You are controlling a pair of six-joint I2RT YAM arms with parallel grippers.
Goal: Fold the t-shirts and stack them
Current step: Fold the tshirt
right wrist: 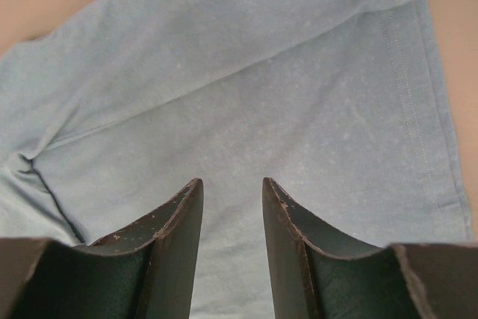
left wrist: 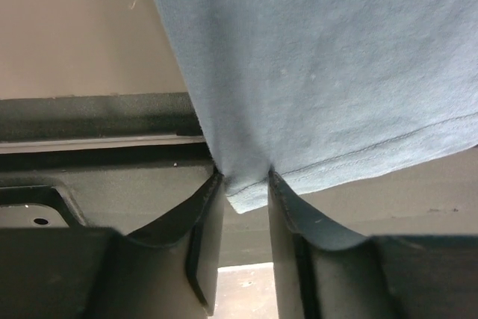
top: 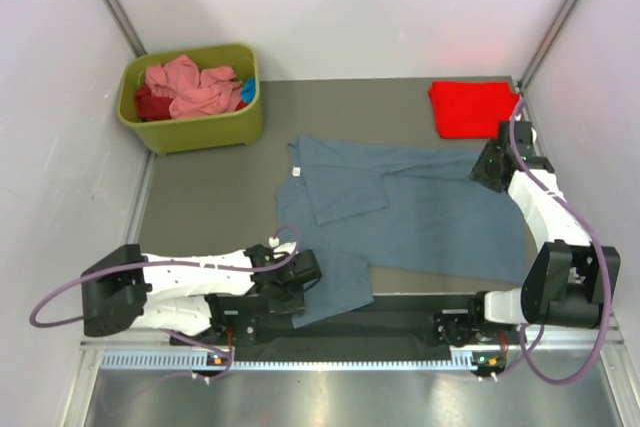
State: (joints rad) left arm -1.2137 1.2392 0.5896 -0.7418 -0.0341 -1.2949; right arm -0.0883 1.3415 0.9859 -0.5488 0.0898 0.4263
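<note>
The left gripper (left wrist: 245, 184) is closing on the hem corner of the blue-grey t-shirt (top: 420, 209), which lies spread beside the folded red t-shirt (top: 472, 107). The right gripper (right wrist: 231, 192) hovers parted, empty, over its far side. Such a shallow pinch could slip free.

A lab test cell: bare white walls (top: 350, 7) enclosing a grey table (top: 200, 197).

Left tool (left wrist: 245, 184) fingers still parted, closing; right tool (right wrist: 232, 188) fingers parted

Even, bright overhead light, soft shadows; wrist views slightly soft
</note>
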